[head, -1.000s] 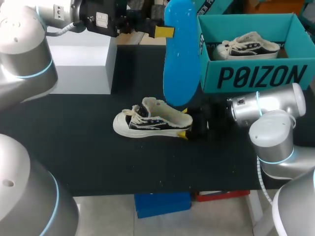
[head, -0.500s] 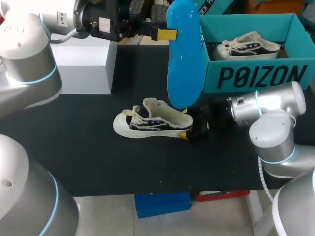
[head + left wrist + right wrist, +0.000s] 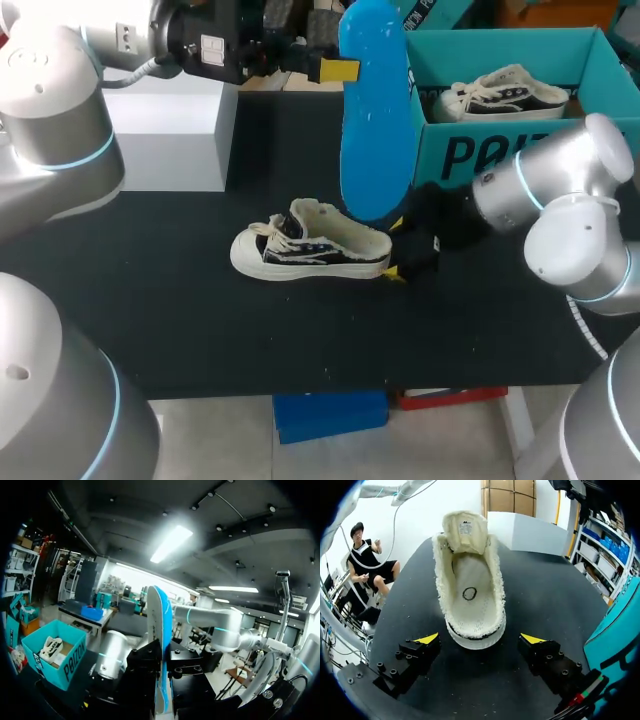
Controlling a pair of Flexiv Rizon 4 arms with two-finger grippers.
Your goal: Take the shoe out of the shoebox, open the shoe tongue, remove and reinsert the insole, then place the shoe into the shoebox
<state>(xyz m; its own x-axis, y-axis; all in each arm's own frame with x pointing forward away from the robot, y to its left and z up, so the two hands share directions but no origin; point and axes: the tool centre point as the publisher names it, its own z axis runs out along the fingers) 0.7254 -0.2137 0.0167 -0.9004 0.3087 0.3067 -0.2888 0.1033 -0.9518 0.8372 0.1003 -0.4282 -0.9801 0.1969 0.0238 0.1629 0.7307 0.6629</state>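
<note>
- A pale low-top shoe [image 3: 310,250] lies on its sole near the middle of a black table [image 3: 200,320], toe to 9 o'clock, heel to 3 o'clock.
- Its tongue is folded toward the toe, so the bare cream lining shows in the right wrist view [image 3: 470,580].
- The right gripper [image 3: 396,247] sits at the heel, at 3 o'clock of the shoe. Its fingers are spread wide, with the heel between the yellow tips [image 3: 480,639] and a gap on each side.
- A blue insole [image 3: 375,110] hangs upright above the table, at 1 o'clock of the shoe.
- The left gripper [image 3: 340,68] pinches the insole near its top end. Its wrist view shows the insole [image 3: 161,630] edge-on, pressed between the dark fingers [image 3: 162,667].
- A teal shoebox [image 3: 440,135] stands open at 2 o'clock, a second shoe [image 3: 505,92] lying inside it.
- A white box [image 3: 165,130] stands at 10 o'clock.
</note>
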